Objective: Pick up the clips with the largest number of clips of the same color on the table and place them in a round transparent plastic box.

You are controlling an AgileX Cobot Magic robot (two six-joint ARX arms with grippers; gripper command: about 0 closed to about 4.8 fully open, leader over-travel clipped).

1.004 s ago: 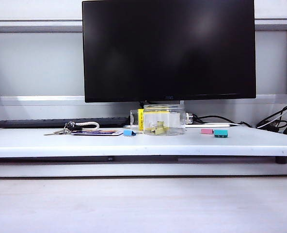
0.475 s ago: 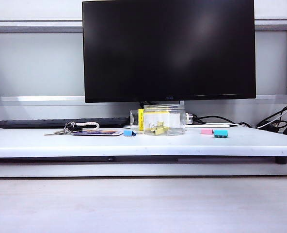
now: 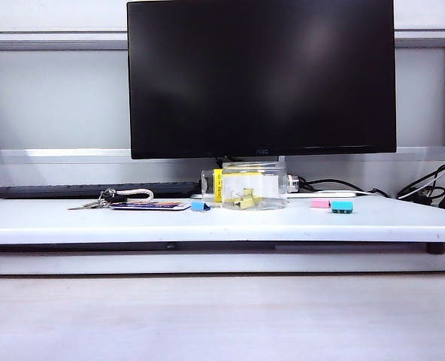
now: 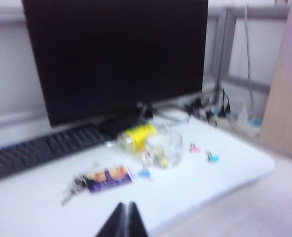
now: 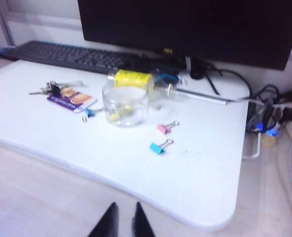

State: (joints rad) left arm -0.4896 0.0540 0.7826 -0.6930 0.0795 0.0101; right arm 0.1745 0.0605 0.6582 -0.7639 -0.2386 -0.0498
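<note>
Since the small pale-yellow binder clips [image 3: 246, 200] with silver wire handles already lie inside the short, clear, round plastic jar, I judge the sorting essentially finished. The jar stands upright near the back edge of the wide white counter [image 3: 207, 226], about midway along it, just in front of the foot of the big black monitor [image 3: 261, 75]. Through its clear wall I make out yellow clips at the bottom, though I cannot count them for certain. No yellow clip shows loose on the counter in any view.

What is left outside belongs there: one blue clip [image 3: 200, 206] just beside the jar toward the left edge, and a pink clip [image 3: 321, 203] and a second blue clip [image 3: 342, 206] side by side toward the right edge. A bunch of keys with a printed card [image 3: 136, 201] lies further toward the left edge, and a dark keyboard [image 5: 62, 54] runs along the back.

My left end effector [image 4: 127, 221] hangs off the front edge, its fingers pressed together on nothing. My right end effector [image 5: 123, 223] also hangs clear of the front edge, fingers slightly apart and empty. As I read it, nothing is left but to rest both arms.
</note>
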